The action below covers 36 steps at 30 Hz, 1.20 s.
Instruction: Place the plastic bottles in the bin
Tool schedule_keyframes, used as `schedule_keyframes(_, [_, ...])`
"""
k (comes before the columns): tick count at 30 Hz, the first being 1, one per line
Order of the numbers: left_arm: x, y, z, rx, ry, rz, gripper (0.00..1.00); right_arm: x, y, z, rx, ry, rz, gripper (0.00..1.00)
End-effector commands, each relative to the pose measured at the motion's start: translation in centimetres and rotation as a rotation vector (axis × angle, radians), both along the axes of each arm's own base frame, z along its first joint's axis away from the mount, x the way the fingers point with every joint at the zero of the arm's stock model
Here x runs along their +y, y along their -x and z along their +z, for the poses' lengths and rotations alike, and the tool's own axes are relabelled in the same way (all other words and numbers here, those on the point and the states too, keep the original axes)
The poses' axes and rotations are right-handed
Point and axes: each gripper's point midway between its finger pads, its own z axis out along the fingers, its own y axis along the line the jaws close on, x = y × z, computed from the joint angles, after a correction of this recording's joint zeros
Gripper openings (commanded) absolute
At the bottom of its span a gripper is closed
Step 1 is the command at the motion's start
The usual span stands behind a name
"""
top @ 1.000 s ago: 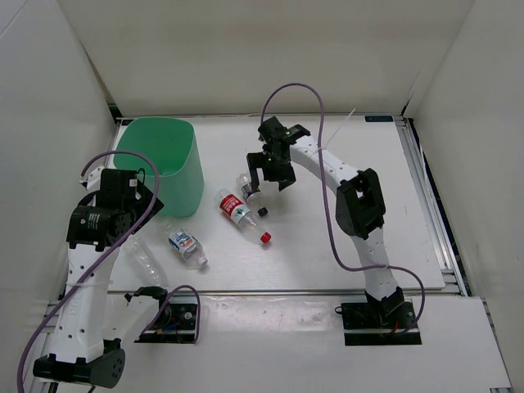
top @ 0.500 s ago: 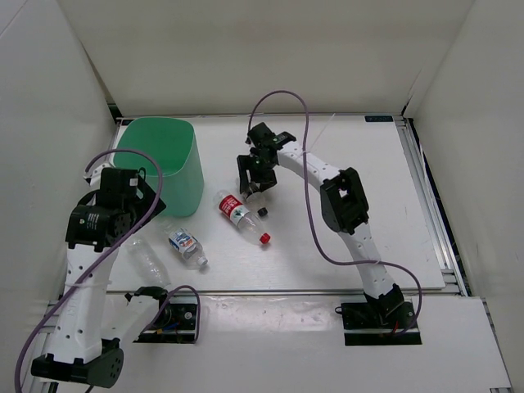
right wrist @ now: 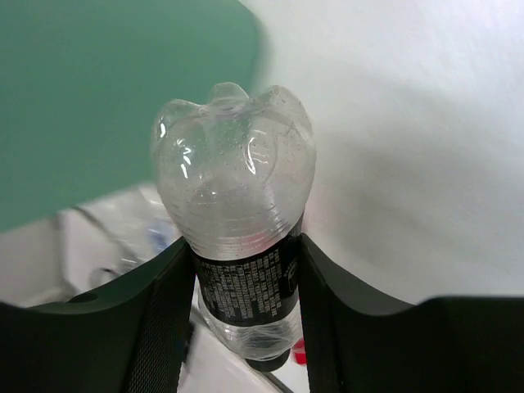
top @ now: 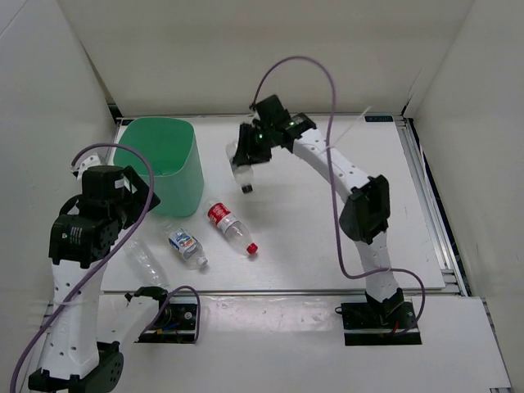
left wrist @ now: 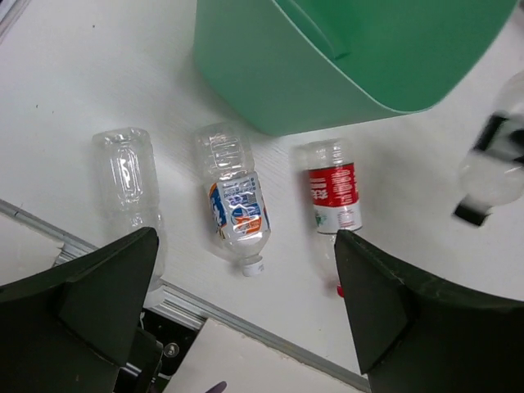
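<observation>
Clamping in the right gripper (top: pixel 248 151) a small clear plastic bottle (right wrist: pixel 236 164), its dark label's fine print unreadable; holding the left gripper (left wrist: pixel 246 315) spread wide.

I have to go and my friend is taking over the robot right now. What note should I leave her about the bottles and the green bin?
Left gripper: open and empty, hovering over the bottles lying near the bin.
Right gripper: shut on the dark-capped bottle, held in the air with its cap down, beside the bin.
On the table, all lying down: red-labelled bottle, blue-white-labelled bottle, unlabelled bottle.
Done: one bottle picked up. No bottle shows inside the bin.
Left: drop this one in, then the other three.
</observation>
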Motion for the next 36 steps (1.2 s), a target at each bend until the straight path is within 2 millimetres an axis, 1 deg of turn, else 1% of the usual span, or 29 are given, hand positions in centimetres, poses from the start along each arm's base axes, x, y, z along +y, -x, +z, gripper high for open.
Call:
schedule_keyframes(1, [-0.1,1.2,1.6,-0.038,-0.017,-0.048,1.00,4.1,0.8,16.8,-0.253,-0.378,0.019,0.24])
schedule_keyframes(2, [-0.4,1.4,2.0,-0.057,-0.019,-0.089,1.00,4.9,0.4,19.2,-0.310,-0.430,0.015,0.24])
schedule_keyframes(4, [-0.4,1.9,2.5,-0.087,-0.039,-0.124,1.00,6.7,0.5,22.7,-0.416,-0.513,0.021,0.24])
schedule_keyframes(6, [-0.8,2.4,2.7,-0.100,-0.044,-0.170,1.00,8.2,0.2,25.0,-0.504,-0.572,-0.002,0.24])
schedule_keyframes(7, [-0.9,2.7,2.8,-0.109,-0.048,-0.191,1.00,8.8,-0.2,25.0,-0.529,-0.586,-0.015,0.27])
schedule_keyframes(8, [-1.1,2.7,2.8,-0.107,-0.052,-0.208,1.00,9.8,-0.8,26.0,-0.586,-0.635,-0.033,0.27])
schedule_keyframes(9, [-1.0,3.0,2.8,-0.098,-0.061,-0.215,1.00,10.5,-1.2,25.8,-0.612,-0.640,-0.045,0.28])
schedule_keyframes(10, [-0.9,3.1,2.9,-0.085,-0.086,-0.235,1.00,11.4,-0.8,27.2,-0.647,-0.680,-0.050,0.29])
schedule_keyframes(11, [-1.0,3.3,2.7,-0.073,-0.091,-0.259,1.00,12.3,-2.1,26.2,-0.669,-0.682,-0.064,0.30])
schedule_keyframes(12, [-1.1,3.1,2.5,-0.064,-0.091,-0.259,1.00,13.2,-1.8,26.3,-0.681,-0.701,-0.063,0.33])
schedule_keyframes(14, [-1.3,3.1,2.5,-0.051,-0.101,-0.289,1.00,14.4,-1.2,26.9,-0.748,-0.722,-0.056,0.33])
schedule_keyframes(15, [-1.3,2.9,2.7,-0.049,-0.101,-0.290,1.00,15.6,-0.1,26.6,-0.772,-0.718,-0.038,0.35])
schedule_keyframes(17, [-1.7,3.1,2.5,-0.037,-0.089,-0.304,1.00,16.1,0.5,27.3,-0.878,-0.688,-0.027,0.38])
schedule_keyframes(18, [-2.0,3.2,2.1,-0.028,-0.083,-0.324,1.00,17.1,1.5,27.3,-0.903,-0.693,-0.008,0.40])
schedule_keyframes(20, [-2.0,3.5,1.7,-0.026,-0.083,-0.324,1.00,17.4,1.9,27.3,-0.924,-0.678,0.000,0.51])
schedule_keyframes(21, [-2.0,3.5,1.7,-0.026,-0.083,-0.324,1.00,17.4,1.8,26.9,-0.930,-0.658,0.008,0.67])
schedule_keyframes(22, [-1.8,3.5,1.7,-0.027,-0.082,-0.308,1.00,16.8,1.8,27.5,-0.943,-0.645,-0.004,1.00])
schedule_keyframes(24, [-1.9,3.3,1.6,-0.021,-0.067,-0.294,1.00,14.7,2.0,30.0,-0.985,-0.607,-0.036,1.00])
schedule_keyframes(25, [-1.8,3.3,1.6,-0.021,-0.072,-0.287,1.00,11.0,3.4,34.7,-1.051,-0.608,-0.077,1.00])
schedule_keyframes(26, [-1.5,3.0,1.6,-0.014,-0.070,-0.261,1.00,9.9,2.9,32.9,-1.034,-0.531,-0.106,1.00])
schedule_keyframes(27, [-1.4,3.0,1.9,-0.029,-0.060,-0.234,1.00,7.1,2.0,33.3,-1.042,-0.469,-0.229,1.00])
schedule_keyframes(28, [-1.0,2.7,2.2,-0.042,-0.068,-0.205,1.00,3.2,2.9,35.5,-1.026,-0.473,-0.295,1.00])
schedule_keyframes(29, [-0.9,2.5,2.4,-0.058,-0.065,-0.187,1.00,0.9,1.7,34.2,-0.984,-0.431,-0.325,1.00])
schedule_keyframes(30, [-0.8,2.2,2.3,-0.062,-0.051,-0.160,1.00,0.0,1.6,32.3,-0.922,-0.397,-0.313,1.00])
schedule_keyframes(31, [-0.7,2.1,2.5,-0.088,-0.045,-0.140,1.00,-0.6,3.0,28.5,-0.813,-0.340,-0.216,1.00])
schedule_keyframes(33, [-0.2,2.2,2.1,-0.110,-0.038,-0.094,1.00,-0.8,5.0,25.1,-0.756,-0.294,-0.060,1.00])
schedule_keyframes(34, [-0.3,2.2,2.0,-0.122,-0.015,-0.076,1.00,-1.6,6.4,24.2,-0.727,-0.284,-0.027,1.00])
schedule_keyframes(35, [-0.2,1.9,2.2,-0.149,-0.009,-0.062,1.00,-1.6,7.9,19.6,-0.632,-0.216,0.039,1.00])
schedule_keyframes(36, [-0.2,1.9,2.0,-0.163,-0.007,-0.061,1.00,-1.1,9.8,17.7,-0.561,-0.228,0.129,1.00])
